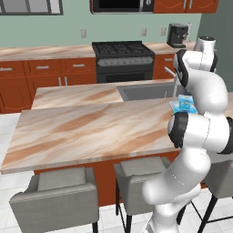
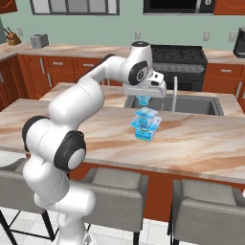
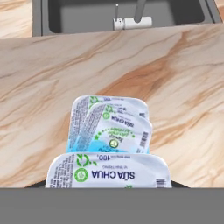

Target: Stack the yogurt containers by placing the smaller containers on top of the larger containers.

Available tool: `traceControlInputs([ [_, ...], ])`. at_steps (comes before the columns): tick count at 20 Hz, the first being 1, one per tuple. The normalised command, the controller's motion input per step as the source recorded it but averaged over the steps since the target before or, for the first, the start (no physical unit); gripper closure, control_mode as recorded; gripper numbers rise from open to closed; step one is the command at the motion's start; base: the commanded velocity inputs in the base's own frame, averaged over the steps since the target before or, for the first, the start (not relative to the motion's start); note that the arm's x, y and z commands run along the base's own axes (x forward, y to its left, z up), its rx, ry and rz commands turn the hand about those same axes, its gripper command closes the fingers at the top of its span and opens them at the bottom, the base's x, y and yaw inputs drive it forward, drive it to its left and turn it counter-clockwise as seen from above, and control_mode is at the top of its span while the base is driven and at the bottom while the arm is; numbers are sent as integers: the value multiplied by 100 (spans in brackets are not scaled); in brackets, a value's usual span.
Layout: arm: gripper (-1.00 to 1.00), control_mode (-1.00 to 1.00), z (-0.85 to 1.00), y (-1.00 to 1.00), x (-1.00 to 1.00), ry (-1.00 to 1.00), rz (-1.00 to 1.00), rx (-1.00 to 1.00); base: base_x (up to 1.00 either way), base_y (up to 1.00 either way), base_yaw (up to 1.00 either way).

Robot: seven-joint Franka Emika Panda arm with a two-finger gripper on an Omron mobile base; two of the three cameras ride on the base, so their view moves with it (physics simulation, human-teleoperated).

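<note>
Supporting surface: marble-patterned island counter, running left to right, with grey stools along its near edge.
Arm: white arm rises at the near left of the right base view and reaches right over the counter, its hand pointing straight down.
Sink: dark sink set into the far side of the counter, with a slim faucet at its near rim.
Stack: stack of two yogurt containers stands upright on the counter, just on the near side of the sink and right of the counter's middle. In the left base view it shows as a blue patch beside the arm.
Stack heading: both white lids face up. In the hand view their long sides run roughly left to right, and the upper lid is twisted a little against the lower.
Held item: held yogurt container, lid up and level, with its long axis left to right and its printed label readable from the far side.
Held item place: hanging over the stack, with a small gap showing between them in the right base view.
Jaws: gripper is clamped on the held yogurt container, one finger at each short end.
</note>
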Motion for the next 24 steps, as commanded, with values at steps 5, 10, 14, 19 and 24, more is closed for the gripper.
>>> traceControlInputs([
  [5,100,-100,-3,0,0,0,-1,2,0,0,0],
  [10,100,-100,-10,0,0,0,0,1,0,0,0],
  [14,100,-100,-18,0,0,0,-1,0,0,0,0],
  [19,100,-100,-19,0,0,0,0,0,0,0,0],
  [24,100,-100,-12,0,0,0,0,0,0,0,0],
])
